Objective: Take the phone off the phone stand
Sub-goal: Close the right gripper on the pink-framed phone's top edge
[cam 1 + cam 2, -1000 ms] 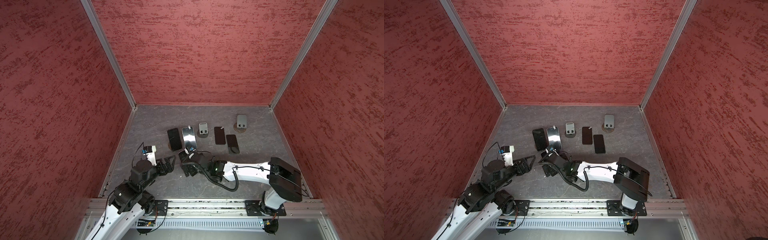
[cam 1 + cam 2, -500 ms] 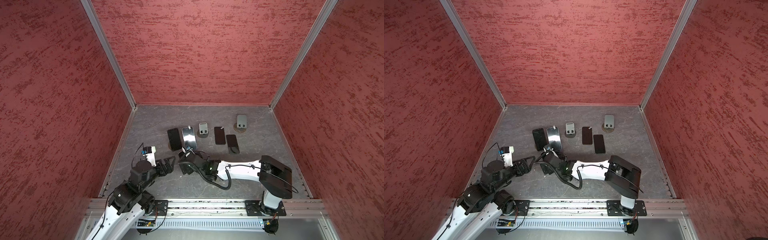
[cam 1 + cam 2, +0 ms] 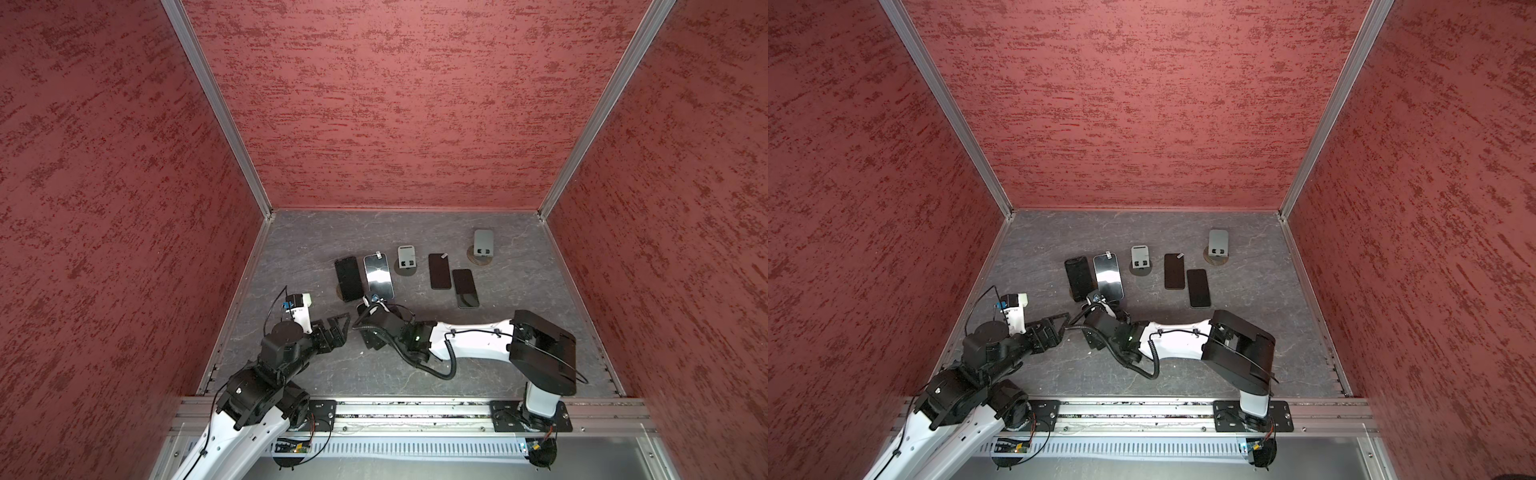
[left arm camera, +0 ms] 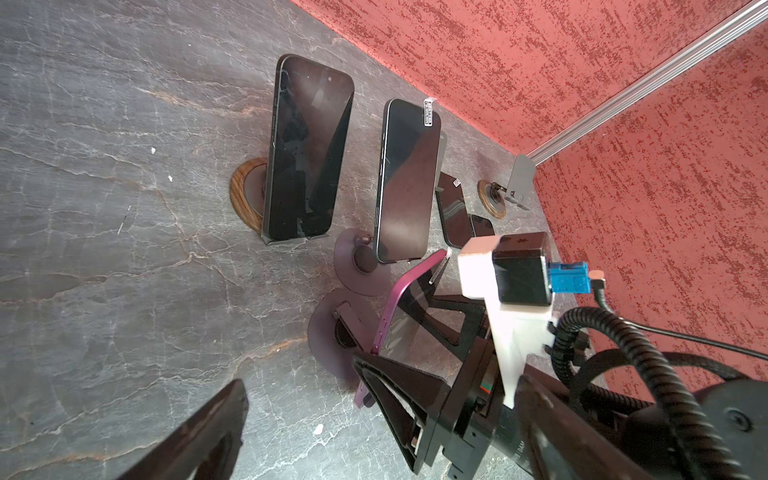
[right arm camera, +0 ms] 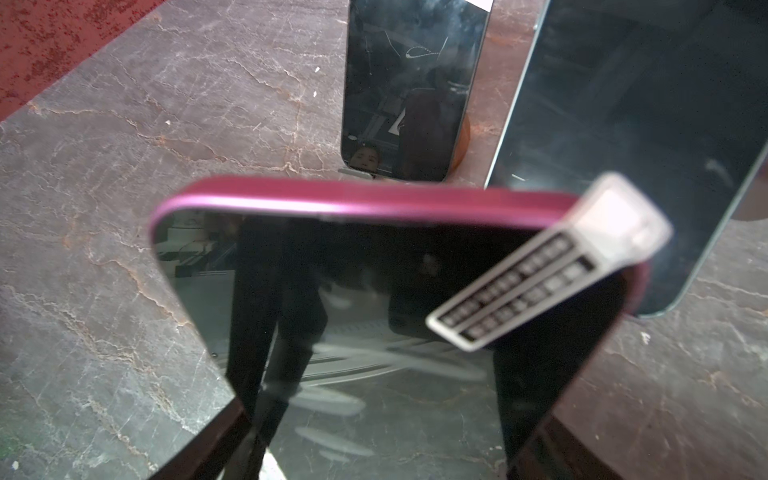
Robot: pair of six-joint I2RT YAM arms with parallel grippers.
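White arms (image 3: 469,336), black joints (image 3: 540,353), ribbed cable (image 3: 432,372), trussed black left pincer (image 3: 345,328).

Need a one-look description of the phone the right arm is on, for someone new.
On the grey floor, look just in front of the two dark phones propped on stands, toward the robot's base. The phone flanked by the right gripper is the only one with a purple rim.

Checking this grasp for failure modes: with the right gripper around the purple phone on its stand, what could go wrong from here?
The right gripper flanks the purple phone, but a firm grip cannot be confirmed. The phone might slip when lifted, or drag its stand along. The phone with a sticker stands just beyond on its own stand, so a careless lift could topple it.
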